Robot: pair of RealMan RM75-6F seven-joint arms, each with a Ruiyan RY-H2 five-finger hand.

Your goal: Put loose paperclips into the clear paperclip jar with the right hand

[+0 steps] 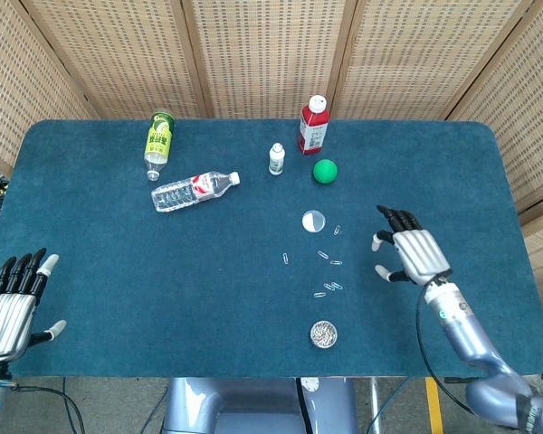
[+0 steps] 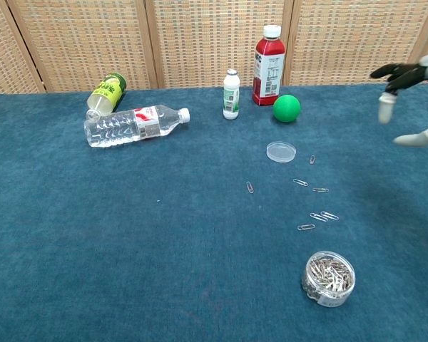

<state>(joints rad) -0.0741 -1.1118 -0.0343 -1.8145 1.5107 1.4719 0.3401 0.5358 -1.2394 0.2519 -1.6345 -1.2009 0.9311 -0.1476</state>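
Note:
The clear paperclip jar [image 1: 323, 334] [image 2: 329, 278] stands open near the table's front edge, with many clips inside. Several loose paperclips [image 1: 328, 274] [image 2: 314, 205] lie scattered on the blue cloth just beyond it, one paperclip [image 1: 286, 259] [image 2: 250, 187] apart to the left. The jar's clear lid [image 1: 313, 221] [image 2: 281, 151] lies flat further back. My right hand [image 1: 412, 252] [image 2: 414, 100] hovers open, fingers spread, to the right of the clips and holds nothing. My left hand [image 1: 14, 299] is open at the table's front left corner.
At the back stand a red drink bottle [image 1: 314, 125], a small white bottle [image 1: 276, 159] and a green ball [image 1: 325, 171]. A clear water bottle [image 1: 192, 191] and a green-labelled bottle [image 1: 159, 141] lie on their sides at the back left.

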